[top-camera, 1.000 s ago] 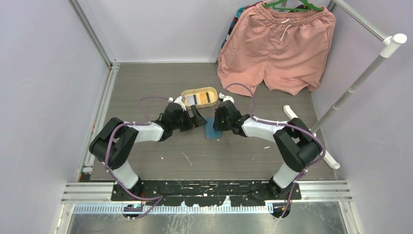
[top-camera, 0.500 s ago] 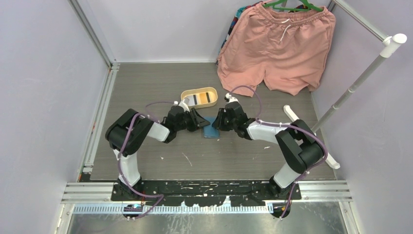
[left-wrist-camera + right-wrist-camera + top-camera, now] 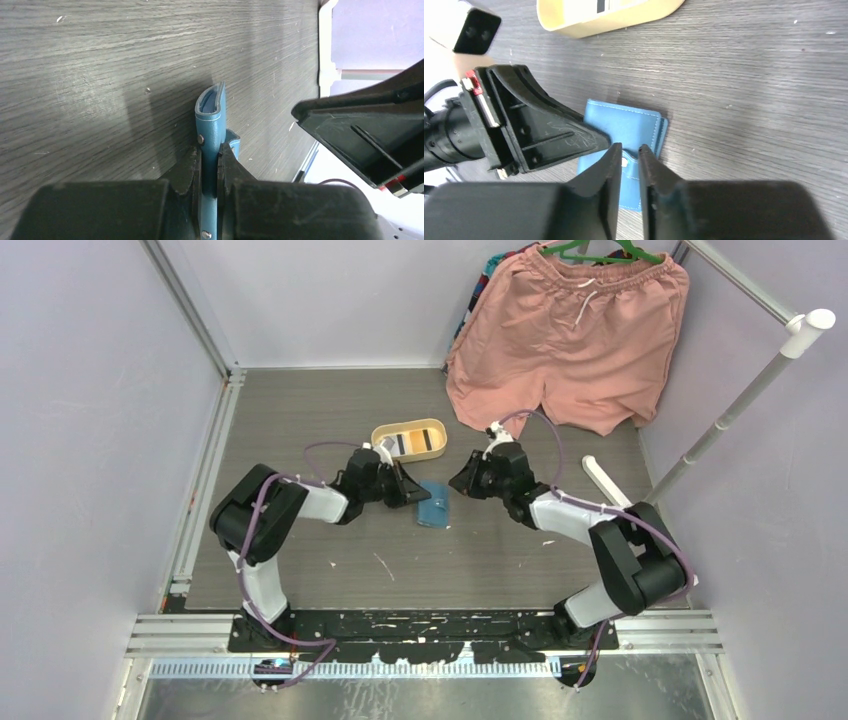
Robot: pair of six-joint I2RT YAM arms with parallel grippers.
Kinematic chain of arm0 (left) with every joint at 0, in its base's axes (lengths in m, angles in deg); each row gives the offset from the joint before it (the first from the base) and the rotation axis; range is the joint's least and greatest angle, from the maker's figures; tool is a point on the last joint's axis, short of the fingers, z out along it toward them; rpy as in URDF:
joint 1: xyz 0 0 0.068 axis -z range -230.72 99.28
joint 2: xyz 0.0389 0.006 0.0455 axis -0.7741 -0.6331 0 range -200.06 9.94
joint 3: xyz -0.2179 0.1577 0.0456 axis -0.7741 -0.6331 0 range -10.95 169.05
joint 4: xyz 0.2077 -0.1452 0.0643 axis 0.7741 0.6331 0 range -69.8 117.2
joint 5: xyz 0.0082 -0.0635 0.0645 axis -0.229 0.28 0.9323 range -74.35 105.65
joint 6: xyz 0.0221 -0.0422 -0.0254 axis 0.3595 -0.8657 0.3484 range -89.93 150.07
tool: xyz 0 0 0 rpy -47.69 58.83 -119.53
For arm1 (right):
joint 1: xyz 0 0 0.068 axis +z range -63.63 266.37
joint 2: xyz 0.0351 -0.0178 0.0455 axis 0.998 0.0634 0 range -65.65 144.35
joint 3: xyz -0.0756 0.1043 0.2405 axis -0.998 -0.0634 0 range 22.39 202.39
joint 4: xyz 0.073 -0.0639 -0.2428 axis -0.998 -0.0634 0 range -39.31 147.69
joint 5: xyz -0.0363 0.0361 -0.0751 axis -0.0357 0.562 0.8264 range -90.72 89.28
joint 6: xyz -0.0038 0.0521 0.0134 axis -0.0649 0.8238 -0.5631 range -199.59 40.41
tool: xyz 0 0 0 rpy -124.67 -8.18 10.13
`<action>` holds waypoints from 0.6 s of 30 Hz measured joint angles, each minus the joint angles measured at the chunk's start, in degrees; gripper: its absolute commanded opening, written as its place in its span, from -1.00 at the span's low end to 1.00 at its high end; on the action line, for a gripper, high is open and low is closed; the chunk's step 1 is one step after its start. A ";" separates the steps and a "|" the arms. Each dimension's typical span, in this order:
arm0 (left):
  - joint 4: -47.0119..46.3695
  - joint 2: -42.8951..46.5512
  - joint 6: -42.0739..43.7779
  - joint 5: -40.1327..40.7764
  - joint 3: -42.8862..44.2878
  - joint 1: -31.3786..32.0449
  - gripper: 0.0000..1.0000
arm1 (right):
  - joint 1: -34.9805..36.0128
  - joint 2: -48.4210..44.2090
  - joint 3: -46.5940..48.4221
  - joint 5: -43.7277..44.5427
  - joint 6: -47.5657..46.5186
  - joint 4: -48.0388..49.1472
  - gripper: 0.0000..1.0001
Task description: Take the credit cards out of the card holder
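Note:
The card holder point(image 3: 434, 505) is a teal-blue wallet lying folded on the grey table between the two arms. My left gripper point(image 3: 410, 491) is shut on its left edge; in the left wrist view the card holder point(image 3: 212, 107) stands edge-on between the pads point(image 3: 193, 162) of the left gripper point(image 3: 210, 152). My right gripper point(image 3: 461, 483) hovers just right of it, jaws narrowly open and holding nothing. In the right wrist view the card holder point(image 3: 631, 125) shows through the gap of the right gripper point(image 3: 630, 150). A whitish credit card point(image 3: 397, 445) lies in the yellow tray point(image 3: 433, 427).
The yellow oval tray point(image 3: 614, 22) sits just behind the wallet. Pink shorts point(image 3: 570, 340) hang at the back right. A white pole stand point(image 3: 722, 420) with its foot point(image 3: 603, 480) is on the right. A metal frame rail point(image 3: 205, 490) runs along the left.
My left gripper has closed on the wallet's left edge. My right gripper has moved up, away from the wallet, and the wallet now lies uncovered between the arms.

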 measured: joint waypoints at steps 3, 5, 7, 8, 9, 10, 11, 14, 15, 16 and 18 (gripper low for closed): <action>5.90 1.90 2.93 0.15 1.77 0.00 -1.00 | -0.24 -1.60 0.57 0.00 -4.09 -3.23 0.03; 11.17 2.27 5.35 -0.07 4.28 0.00 -1.00 | 1.51 -2.73 2.01 0.24 -8.81 -7.69 0.15; 15.96 2.27 7.65 -0.33 6.97 0.00 -1.00 | 3.23 -3.04 4.11 0.20 -12.52 -11.26 0.28; 18.40 2.27 8.83 -0.48 8.35 0.00 -1.00 | 3.87 -3.04 4.98 0.17 -13.84 -12.39 0.31; 20.76 2.27 10.01 -0.57 9.75 0.00 -1.00 | 4.76 -3.04 5.97 0.35 -15.54 -13.84 0.31; 23.17 2.27 11.32 -0.57 11.10 0.00 -1.00 | 5.49 -3.04 6.69 0.61 -16.96 -15.06 0.31; 25.44 2.27 12.57 -0.61 12.44 0.00 -1.00 | 6.23 -2.99 7.37 1.03 -18.43 -16.33 0.30; 30.56 2.25 15.41 -1.03 15.13 -0.22 -1.00 | 7.98 -1.88 8.48 2.05 -21.90 -18.49 0.28; 32.02 2.12 16.09 -1.27 15.78 -0.35 -1.00 | 8.44 -1.09 8.59 2.40 -22.93 -19.02 0.26; 33.03 1.97 16.72 -1.53 16.22 -0.46 -1.00 | 8.85 -0.28 8.61 2.71 -23.87 -19.34 0.23; 34.91 1.36 17.68 -2.51 17.16 -0.81 -1.00 | 9.38 1.40 8.57 3.32 -25.49 -19.69 0.20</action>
